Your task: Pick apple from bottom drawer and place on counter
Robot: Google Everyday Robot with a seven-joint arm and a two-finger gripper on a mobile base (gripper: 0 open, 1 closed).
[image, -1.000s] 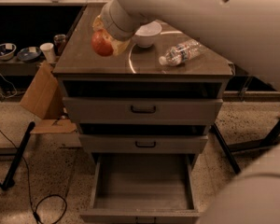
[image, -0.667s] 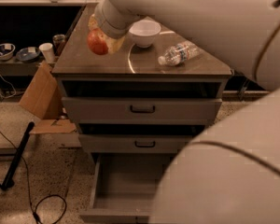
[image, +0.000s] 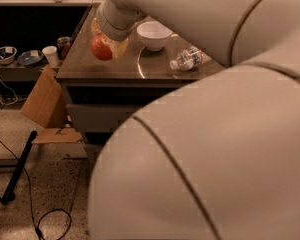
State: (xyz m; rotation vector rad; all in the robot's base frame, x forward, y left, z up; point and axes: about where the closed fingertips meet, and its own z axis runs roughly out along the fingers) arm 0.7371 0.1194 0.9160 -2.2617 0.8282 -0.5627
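The reddish-orange apple [image: 100, 48] sits at the tip of my gripper [image: 109, 44], over the left part of the glossy grey-brown counter [image: 155, 70]. The gripper is shut on the apple, and its pale fingers [image: 120, 47] show just behind it. I cannot tell whether the apple touches the counter top. My arm fills most of the view and hides the bottom drawer. Only a strip of an upper grey drawer front [image: 90, 116] shows under the counter's left edge.
A white bowl [image: 153, 34] and a lying plastic bottle [image: 187, 59] are on the counter, right of the apple. A cardboard box [image: 42, 101] leans left of the cabinet. A cup [image: 51, 55] and dishes [image: 5, 54] stand on a low shelf. A cable [image: 45, 219] lies on the floor.
The arm has swung closer to the camera and now covers the drawers. The apple stays in the gripper over the counter's left side.
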